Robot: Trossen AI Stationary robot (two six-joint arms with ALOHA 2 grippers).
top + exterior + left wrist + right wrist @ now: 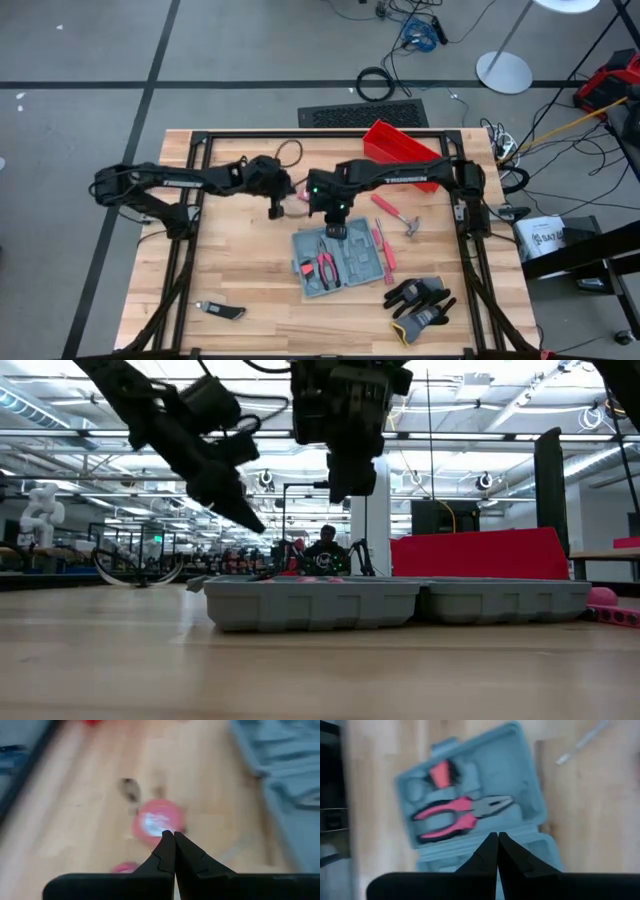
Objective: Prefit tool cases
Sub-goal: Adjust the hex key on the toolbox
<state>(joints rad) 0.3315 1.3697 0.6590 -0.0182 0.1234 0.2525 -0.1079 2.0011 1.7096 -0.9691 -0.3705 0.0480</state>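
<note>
Tool case (340, 262) lies open mid-counter (240, 270), pliers (326, 268) already slotted. Both jaws are closed and empty: right gripper (335, 232) above the case, left gripper (273, 212) beside it. Open the jaws before descending to the round pink tape measure

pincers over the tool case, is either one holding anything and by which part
Nothing is held. The left pincer is shut with nothing between its tips, above bare wood. The right pincer is shut and empty too, above the open tool case.
</note>
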